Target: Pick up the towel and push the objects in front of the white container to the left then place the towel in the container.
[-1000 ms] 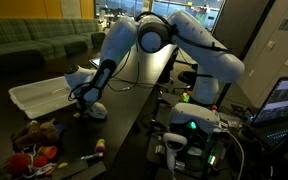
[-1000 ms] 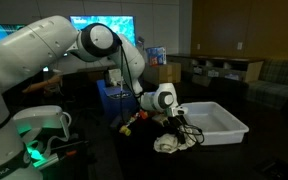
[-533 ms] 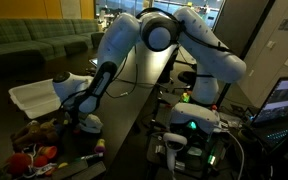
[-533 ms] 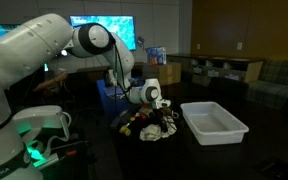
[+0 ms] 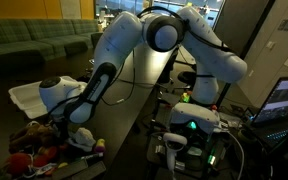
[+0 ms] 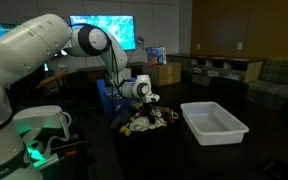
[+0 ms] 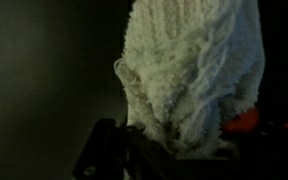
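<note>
My gripper (image 5: 79,130) is shut on a white knitted towel (image 7: 189,70), which fills the wrist view and hangs to the dark table. The towel (image 5: 82,138) touches the table next to a pile of small objects (image 5: 34,150). In an exterior view the towel (image 6: 144,124) lies against that pile (image 6: 156,117), away from the white container (image 6: 216,122). The white container (image 5: 36,97) stands empty behind my arm. A red object (image 7: 246,120) shows beside the towel in the wrist view.
A purple and yellow object (image 5: 97,149) lies near the table's edge. A couch (image 5: 34,45) stands behind the table. A blue bin (image 6: 112,100) and boxes stand behind the arm. Monitors and the robot base (image 5: 189,125) are off to the side.
My gripper has dragged the towel across the table away from the white container and into the pile of objects. The objects have stayed where they were.
</note>
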Controlling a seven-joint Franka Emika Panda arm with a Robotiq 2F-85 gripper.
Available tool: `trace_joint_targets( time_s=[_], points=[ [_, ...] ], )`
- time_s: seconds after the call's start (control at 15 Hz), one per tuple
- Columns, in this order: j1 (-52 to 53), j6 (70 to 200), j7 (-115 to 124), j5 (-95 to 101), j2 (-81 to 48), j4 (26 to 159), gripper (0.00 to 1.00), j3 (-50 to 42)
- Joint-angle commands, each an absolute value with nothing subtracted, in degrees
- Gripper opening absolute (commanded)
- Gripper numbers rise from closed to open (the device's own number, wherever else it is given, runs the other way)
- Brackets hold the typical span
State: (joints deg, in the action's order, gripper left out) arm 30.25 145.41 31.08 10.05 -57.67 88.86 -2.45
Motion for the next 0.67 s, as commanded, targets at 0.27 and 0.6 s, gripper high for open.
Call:
trace_joint_targets(
  time_s=[0.27,0.6],
  points=[
    [29.49,146.48,29.85,10.00,-48.91,95.57,0.01,-3.45],
    [28.66,147.82,30.37,13.93,-39.70,106.91,0.01,-8.93]
  ],
)
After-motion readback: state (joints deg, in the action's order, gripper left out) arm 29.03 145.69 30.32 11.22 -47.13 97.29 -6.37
